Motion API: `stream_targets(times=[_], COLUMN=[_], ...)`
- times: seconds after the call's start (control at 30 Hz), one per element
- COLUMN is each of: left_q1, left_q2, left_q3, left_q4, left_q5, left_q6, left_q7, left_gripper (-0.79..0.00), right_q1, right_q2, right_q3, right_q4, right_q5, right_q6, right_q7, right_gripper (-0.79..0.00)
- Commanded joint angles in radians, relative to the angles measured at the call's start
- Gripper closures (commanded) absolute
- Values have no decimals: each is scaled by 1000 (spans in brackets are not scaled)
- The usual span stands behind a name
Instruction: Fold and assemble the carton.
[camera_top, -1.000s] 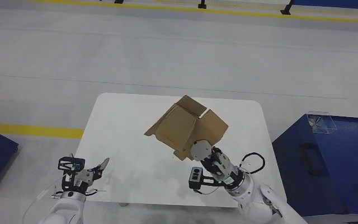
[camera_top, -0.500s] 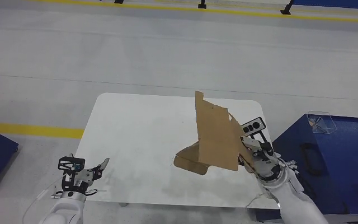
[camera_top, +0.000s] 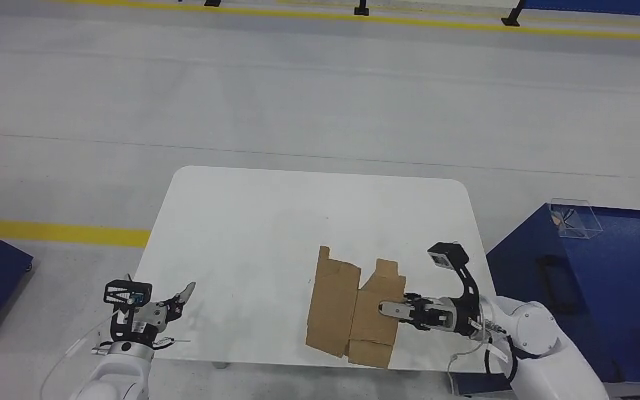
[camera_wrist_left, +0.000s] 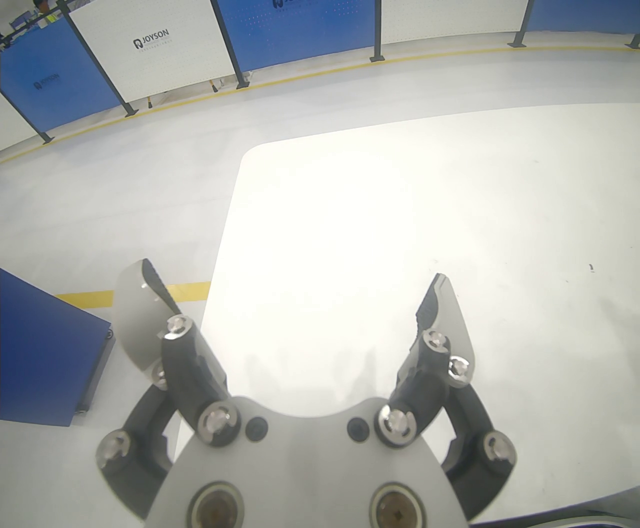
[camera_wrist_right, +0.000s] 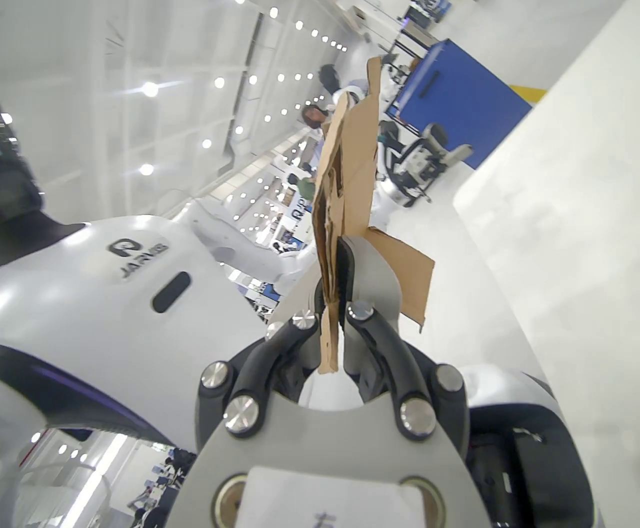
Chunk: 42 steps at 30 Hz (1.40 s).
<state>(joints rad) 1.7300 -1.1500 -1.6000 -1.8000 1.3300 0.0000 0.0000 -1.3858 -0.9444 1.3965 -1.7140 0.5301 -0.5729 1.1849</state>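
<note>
You have one white table (camera_top: 250, 230) in front of you, with rounded corners. Two blue cabinets flank it: one cabinet (camera_top: 560, 290) stands off its right side, and a corner of the other cabinet (camera_top: 8, 268) shows off its left. There is one carton (camera_top: 350, 315), brown cardboard and flattened. From above you see it broad side up over the near right part of the table, with its near end reaching the table's near edge. It shows two long panels side by side, each ending in a flap at the far end, with a notch between the two flaps. It does not rest on the tabletop but is held up in the air above it. You have two grippers. The right gripper (camera_top: 400, 309) comes in from the table's right side and its fingers are clamped tight on the carton's right edge. In the right wrist view the carton (camera_wrist_right: 350, 145) runs edge-on through the right gripper (camera_wrist_right: 335, 260), with one flap bent out to the side. The left gripper (camera_top: 180, 297) sits at the table's near left corner, well apart from the carton, its two fingers spread wide. The left wrist view shows the left gripper (camera_wrist_left: 292, 272) over the table (camera_wrist_left: 400, 200) by its left edge. One small clear box (camera_top: 575, 215) stands on top of the right cabinet.
</note>
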Motion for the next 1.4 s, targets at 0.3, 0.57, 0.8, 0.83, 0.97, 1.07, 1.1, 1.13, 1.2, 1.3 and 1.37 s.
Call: stream_targets(times=[0.3,0.57,0.8,0.83,0.97,1.07,1.1,1.13,1.2,1.3,1.37], left_q1=[29,-149,-315,-319,-324,-331,-331,-329,-324,-314,-307], left_q2=[5,48,64,66,76,82,84,85,89,92,93], left_q3=[-50,-250,-71,-48,13,52,63,71,76,82,86], left_q4=[-106,-47,134,136,131,112,104,96,84,62,49], left_q5=[-287,-1548,-1818,-1817,-1839,-1841,-1840,-1844,-1848,-1849,-1848], left_q6=[-167,-102,-56,-75,-105,-112,-118,-124,-134,-146,-154], left_q7=[-317,-1339,-1536,-1536,-1536,-1536,-1536,-1536,-1536,-1536,-1530], left_gripper=[-785,-785,-785,-785,-785,-650,-511,-391,-314,-108,0], right_q1=[0,21,76,85,124,151,158,164,174,182,185], right_q2=[-2,-12,-32,-35,-50,-61,-64,-66,-70,-75,-77], right_q3=[-9,-81,-192,-209,-276,-314,-324,-332,-344,-355,-360], right_q4=[-9,16,60,64,79,88,91,94,99,104,107], right_q5=[-4,60,126,125,119,116,111,108,100,96,97], right_q6=[16,25,25,22,21,18,17,16,18,17,16], right_q7=[-21,4,72,75,80,74,69,64,59,55,55], right_gripper=[0,0,0,0,0,0,0,0,0,0,0])
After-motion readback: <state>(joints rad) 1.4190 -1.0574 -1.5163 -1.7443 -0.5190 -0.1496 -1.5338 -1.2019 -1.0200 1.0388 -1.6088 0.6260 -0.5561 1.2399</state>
